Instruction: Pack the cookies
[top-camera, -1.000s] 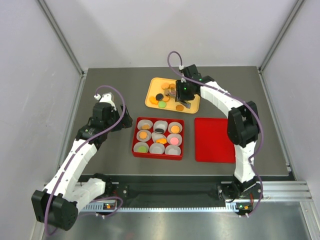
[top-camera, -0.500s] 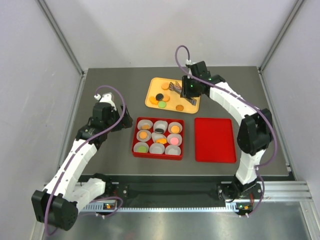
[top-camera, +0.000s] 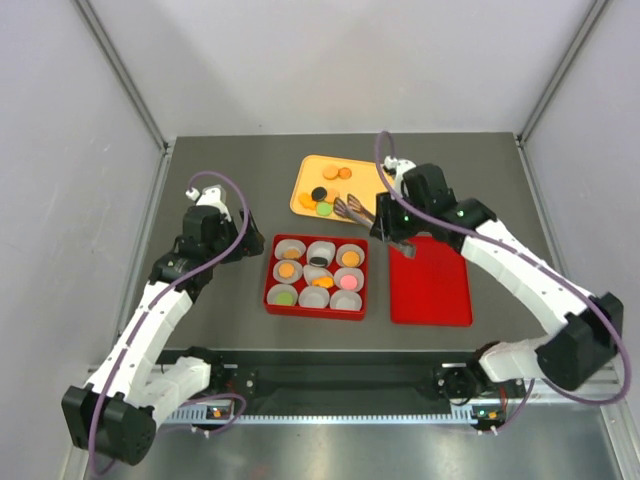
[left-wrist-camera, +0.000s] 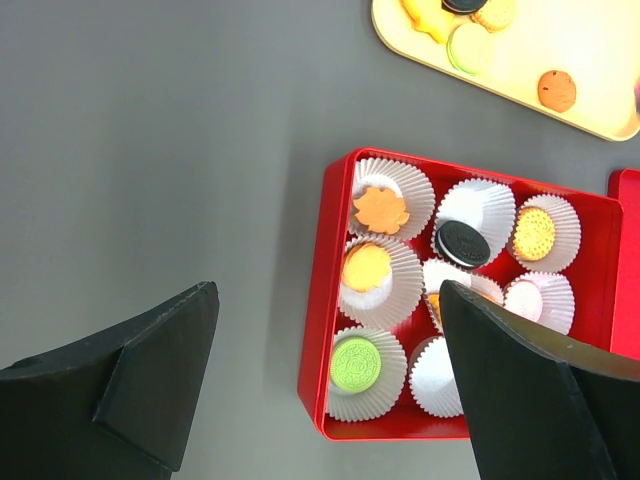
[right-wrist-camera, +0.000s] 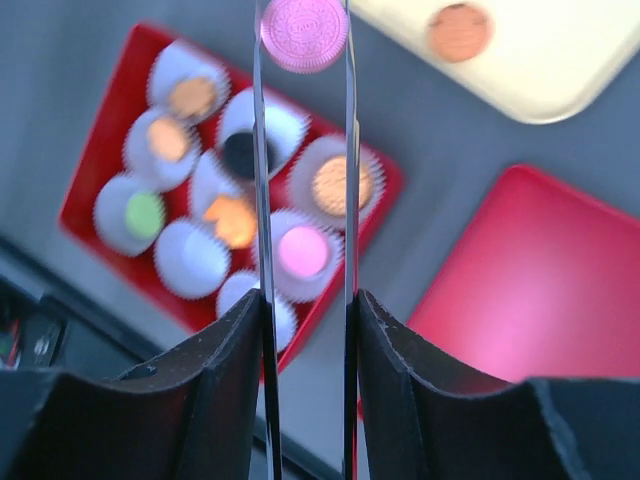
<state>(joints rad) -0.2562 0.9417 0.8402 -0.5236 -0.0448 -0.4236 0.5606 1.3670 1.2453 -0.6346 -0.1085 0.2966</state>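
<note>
Right end effector (right-wrist-camera: 303, 50): the jaws hold long thin metal tongs, set narrow, pinching a pink round sandwich cookie (right-wrist-camera: 304, 30) by its edges at the tips. The cookie is clear of any surface. In the top view the tips lie over the near part of the yellow rounded plastic tray (top-camera: 368, 183), just beyond the box. The hand is well above the tray.

Loose cookies on that tray: two orange discs (top-camera: 337, 172) at the far side, a black one (top-camera: 319, 193), a green one (top-camera: 325, 209), and more orange beside them.

Red square box (top-camera: 315, 314) sits near the tray on its near side, holding nine white pleated paper cups (left-wrist-camera: 440, 378) in a three-by-three grid. Cups seen filled from the left wrist:
- orange leaf-shaped cookie (left-wrist-camera: 380, 210)
- black sandwich cookie (left-wrist-camera: 460, 243)
- orange patterned disc (left-wrist-camera: 534, 232)
- plain orange disc (left-wrist-camera: 365, 268)
- green disc (left-wrist-camera: 357, 364)

The right wrist view also shows a pink disc (right-wrist-camera: 303, 251) in one cup. At least two cups show only white paper.

Flat red rectangular lid (top-camera: 432, 290) lies just right of the box, apart from it by a narrow gap.

Left end effector (left-wrist-camera: 328, 292): jaws spread wide, nothing between them, hanging over the dark grey table (top-camera: 220, 180) at the box's left edge.
</note>
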